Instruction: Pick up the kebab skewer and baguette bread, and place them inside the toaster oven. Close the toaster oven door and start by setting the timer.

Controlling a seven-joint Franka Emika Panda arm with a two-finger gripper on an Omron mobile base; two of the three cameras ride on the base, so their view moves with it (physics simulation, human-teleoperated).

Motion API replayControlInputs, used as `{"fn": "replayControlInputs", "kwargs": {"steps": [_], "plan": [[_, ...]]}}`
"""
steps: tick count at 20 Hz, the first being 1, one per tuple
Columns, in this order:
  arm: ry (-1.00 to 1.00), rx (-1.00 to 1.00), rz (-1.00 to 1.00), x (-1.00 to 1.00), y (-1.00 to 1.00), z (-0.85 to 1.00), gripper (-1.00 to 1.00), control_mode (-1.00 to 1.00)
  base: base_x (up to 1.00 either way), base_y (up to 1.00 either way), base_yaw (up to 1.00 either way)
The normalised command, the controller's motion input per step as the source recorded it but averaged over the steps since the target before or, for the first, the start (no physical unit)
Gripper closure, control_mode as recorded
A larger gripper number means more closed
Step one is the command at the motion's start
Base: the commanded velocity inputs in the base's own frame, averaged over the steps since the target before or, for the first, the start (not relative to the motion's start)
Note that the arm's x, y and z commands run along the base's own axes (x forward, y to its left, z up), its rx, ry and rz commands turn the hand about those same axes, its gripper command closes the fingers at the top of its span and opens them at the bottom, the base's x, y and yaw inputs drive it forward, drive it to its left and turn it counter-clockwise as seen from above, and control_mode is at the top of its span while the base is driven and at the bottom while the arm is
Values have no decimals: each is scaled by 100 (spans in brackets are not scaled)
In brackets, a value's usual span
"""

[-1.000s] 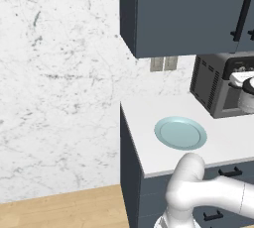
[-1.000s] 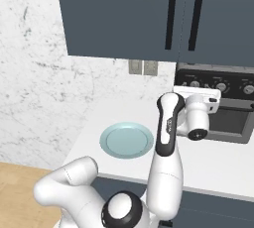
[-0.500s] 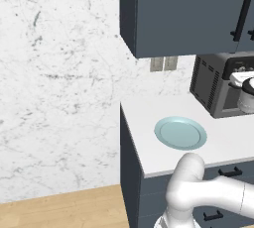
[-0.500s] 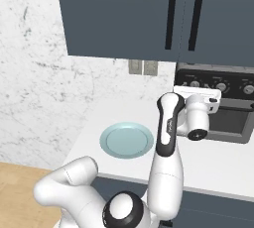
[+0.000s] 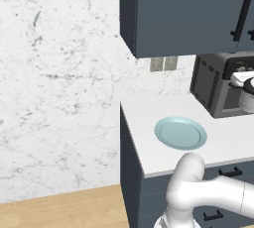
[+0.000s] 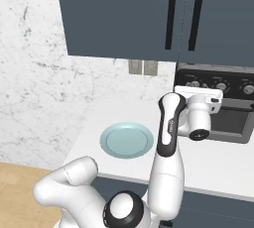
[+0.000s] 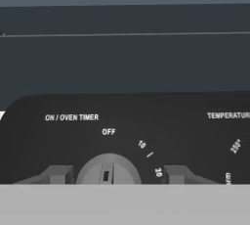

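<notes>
The big dark cupboards (image 6: 149, 19) hang on the wall over the white table (image 5: 149, 123). The toaster oven (image 5: 213, 85) sits on the table at the back, under the cupboards, and its toaster oven door (image 6: 228, 123) is shut. The robot's white arm (image 6: 168, 162) reaches up to the black strip of knobs at the top of the oven. A round light blue plate (image 6: 126, 140) lies on the table, well apart from the oven.

In the hand view, the tool (image 7: 110, 176) is right at the timer (image 7: 108, 171). One finger tip (image 7: 56, 174) is on the left of the round knob and the other is on its right, both near it. I cannot tell if they touch the knob. Above the knob are the words ON / OVEN TIMER and OFF.
</notes>
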Motion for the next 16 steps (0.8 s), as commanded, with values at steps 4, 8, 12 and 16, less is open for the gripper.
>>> {"fn": "replayControlInputs", "kwargs": {"steps": [4,8,12,16], "plan": [[-1,0,0,11,0,0,100,-100,0,0,0],[-2,0,0,11,1,0,100,-100,0,0,0],[-5,0,0,1,4,0,100,-100,0,0,0],[-5,0,0,0,12,0,100,-100,0,0,0]]}}
